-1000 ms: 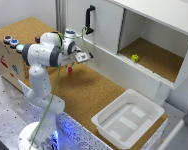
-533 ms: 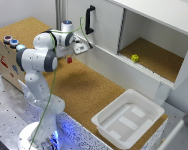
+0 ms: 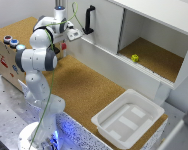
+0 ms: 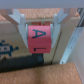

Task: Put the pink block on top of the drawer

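The pink block (image 4: 40, 39) is a reddish-pink cube with dark letters on its face, and it sits clamped between my fingers (image 4: 22, 31). In the exterior view the pink block (image 3: 64, 49) shows only as a small red patch under my gripper (image 3: 63, 51), partly hidden by the arm. My gripper hangs beside the wooden drawer box (image 3: 8, 59) at the exterior view's left, above the cork floor. In the wrist view a wooden panel with blue printed figures (image 4: 7, 48) lies just beyond the block.
Coloured knobs (image 3: 13, 42) sit on top of the wooden box. A white cabinet with a black handle (image 3: 89, 20) stands behind; a small yellow-green block (image 3: 135, 58) lies in its open compartment. A white tray (image 3: 128, 117) rests at the front right.
The arm has risen, carrying the pink block higher above the cork floor.
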Motion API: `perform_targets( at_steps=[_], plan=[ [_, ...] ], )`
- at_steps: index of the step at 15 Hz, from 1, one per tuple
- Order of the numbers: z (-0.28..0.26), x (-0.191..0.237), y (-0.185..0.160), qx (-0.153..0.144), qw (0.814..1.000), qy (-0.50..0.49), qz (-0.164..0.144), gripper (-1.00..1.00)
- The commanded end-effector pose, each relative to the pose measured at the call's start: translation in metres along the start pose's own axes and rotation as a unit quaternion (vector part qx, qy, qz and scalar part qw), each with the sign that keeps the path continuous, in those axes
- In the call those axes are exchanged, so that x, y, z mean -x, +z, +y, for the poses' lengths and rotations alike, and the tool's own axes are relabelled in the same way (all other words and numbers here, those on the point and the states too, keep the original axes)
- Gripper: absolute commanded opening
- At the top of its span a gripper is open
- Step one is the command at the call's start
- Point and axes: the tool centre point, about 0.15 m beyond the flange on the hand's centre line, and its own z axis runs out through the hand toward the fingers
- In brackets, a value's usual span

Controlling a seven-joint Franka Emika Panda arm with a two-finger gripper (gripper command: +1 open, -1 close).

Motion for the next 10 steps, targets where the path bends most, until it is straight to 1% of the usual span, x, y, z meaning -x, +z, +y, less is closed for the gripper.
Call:
perform_targets(
  at_steps=[1, 4, 7, 8, 10],
  plan=[
    [0.013, -0.093, -0.016, -0.075, 0.994, -0.021, -0.077, -1.00],
    [0.000, -0.117, -0.014, -0.080, 0.993, -0.037, -0.075, -1.00],
    [-0.016, -0.129, -0.006, -0.088, 0.992, -0.043, -0.076, -1.00],
    [-0.019, -0.134, -0.004, -0.088, 0.992, -0.043, -0.074, -1.00],
    [-0.019, -0.143, -0.003, -0.079, 0.994, -0.032, -0.070, -1.00]
  ],
)
